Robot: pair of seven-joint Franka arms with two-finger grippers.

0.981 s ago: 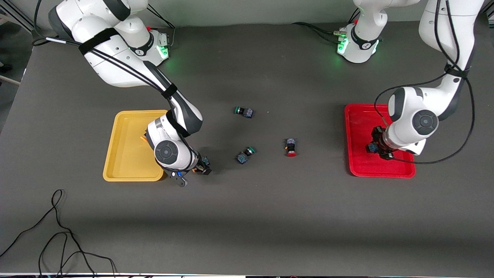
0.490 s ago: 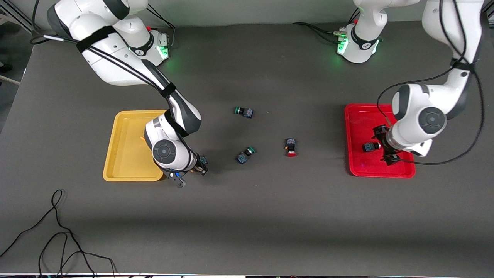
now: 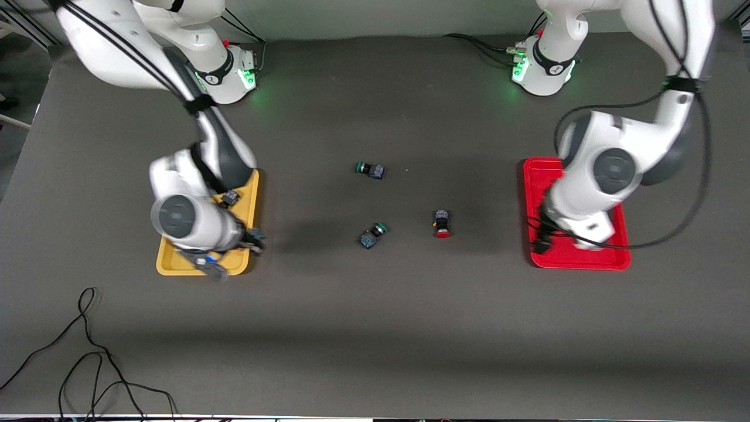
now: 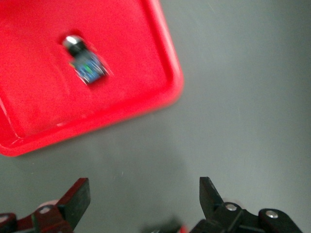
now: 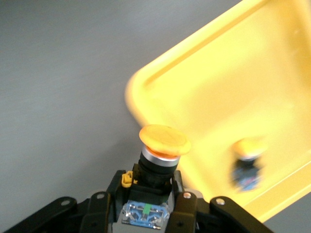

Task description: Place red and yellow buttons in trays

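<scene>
Front view, right arm: I am watching the right gripper (image 3: 253, 239) hanging over the yellow tray (image 3: 176, 264) at its edge toward the middle of the surface (image 3: 375, 328); a second yellow button (image 3: 229, 198) is lying in that tray.
Front view, left arm: I am seeing the left arm's wrist covering much of the red tray (image 3: 586, 261).
Front view, loose parts: a red button (image 3: 441, 223) is lying on the surface between the trays, near two green buttons (image 3: 371, 170).
Left wrist view: I am seeing the left gripper (image 4: 142, 201) standing wide and empty over bare surface beside the red tray, a button in tray (image 4: 86, 60) lying inside.
Right wrist view: I am seeing the right gripper clamping a yellow button (image 5: 158, 158), cap upward, above the yellow tray's corner.
</scene>
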